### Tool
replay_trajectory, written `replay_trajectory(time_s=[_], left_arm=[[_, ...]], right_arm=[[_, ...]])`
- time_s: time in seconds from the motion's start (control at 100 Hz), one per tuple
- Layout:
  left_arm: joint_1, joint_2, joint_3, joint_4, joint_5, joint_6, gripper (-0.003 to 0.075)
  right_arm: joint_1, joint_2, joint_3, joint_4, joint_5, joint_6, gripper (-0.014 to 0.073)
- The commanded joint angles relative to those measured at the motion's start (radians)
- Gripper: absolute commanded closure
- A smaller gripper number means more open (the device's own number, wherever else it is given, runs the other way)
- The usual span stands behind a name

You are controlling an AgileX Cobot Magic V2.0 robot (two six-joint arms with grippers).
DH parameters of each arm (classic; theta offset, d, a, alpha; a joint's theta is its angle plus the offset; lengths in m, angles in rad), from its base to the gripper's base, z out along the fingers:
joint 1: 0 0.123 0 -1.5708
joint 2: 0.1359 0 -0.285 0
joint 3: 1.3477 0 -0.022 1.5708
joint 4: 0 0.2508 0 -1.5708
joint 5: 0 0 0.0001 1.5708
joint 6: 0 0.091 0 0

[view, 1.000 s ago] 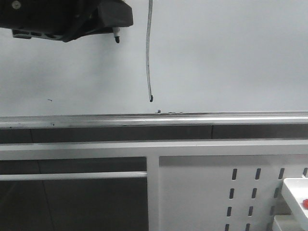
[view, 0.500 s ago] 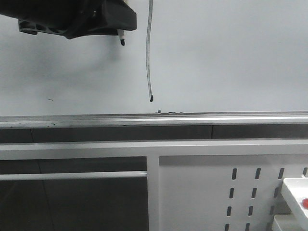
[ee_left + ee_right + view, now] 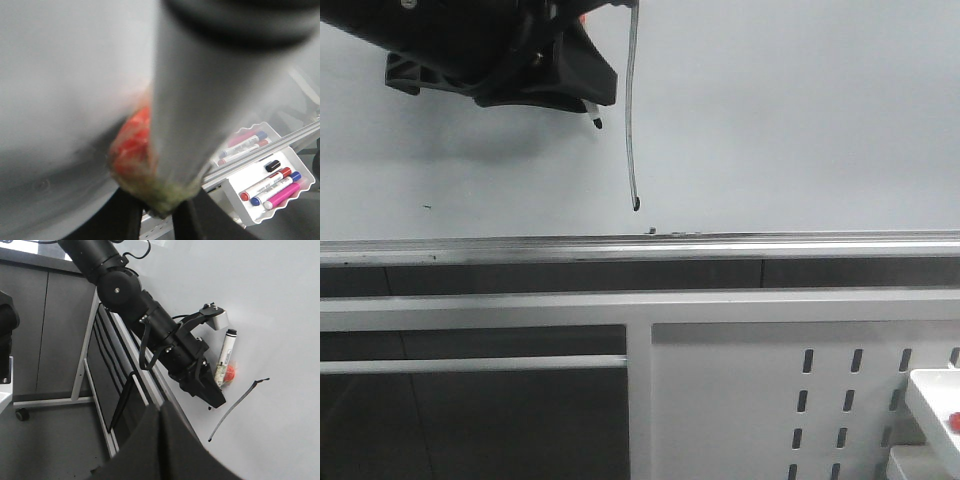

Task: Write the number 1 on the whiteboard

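The whiteboard (image 3: 800, 120) fills the upper front view. On it the number 1 (image 3: 629, 120) runs as a thin dark stroke, nearly vertical, ending in a small blob just above the rail. My left gripper (image 3: 592, 98) is at the top left, shut on a marker whose dark tip (image 3: 596, 123) sits a little left of the stroke. Whether the tip touches the board is unclear. The left wrist view shows the blurred grey marker (image 3: 200, 110) between the black fingers (image 3: 125, 222). In the right wrist view the right gripper (image 3: 161, 440) is shut and empty, away from the board. That view also shows the left gripper (image 3: 207, 390), the marker (image 3: 226, 354) and the number 1 (image 3: 232, 407).
A silver rail (image 3: 640, 247) runs along the board's lower edge. Below it are a white frame bar (image 3: 520, 308) and a white slotted panel (image 3: 750, 400). A white tray (image 3: 235, 192) holds several coloured markers. The corner of a white tray (image 3: 932, 395) shows at the lower right of the front view.
My left gripper has moved right and down with the marker. The tip is now closer to the stroke. The stroke looks the same.
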Motion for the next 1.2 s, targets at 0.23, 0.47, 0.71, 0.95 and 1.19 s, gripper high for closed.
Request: replay_trajectory(time_s=[0.23,0.47,0.71,0.95,1.19], left_arm=[[0.019,-0.03,-0.046,-0.014,-0.101,-0.014,0.073],[0.019,-0.03,-0.046,-0.006,-0.097,-0.014,0.0401],[0.027,-0.03,-0.046,-0.006,-0.117,-0.014,0.0325],[0.032,-0.034,-0.046,-0.006,-0.09,-0.014,0.0288],[0.032,-0.041,-0.044,0.001,0.037,-0.014,0.02]], right_arm=[[-0.004,0.006,0.029,0.02,-0.063,0.007,0.066],[-0.004,0.006,0.029,0.022,-0.074,0.009,0.066],[-0.004,0.006,0.029,0.022,-0.083,0.009,0.066],[-0.004,0.006,0.029,0.028,-0.083,0.009,0.066],[-0.004,0.006,0.029,0.028,-0.083,0.009,0.066]])
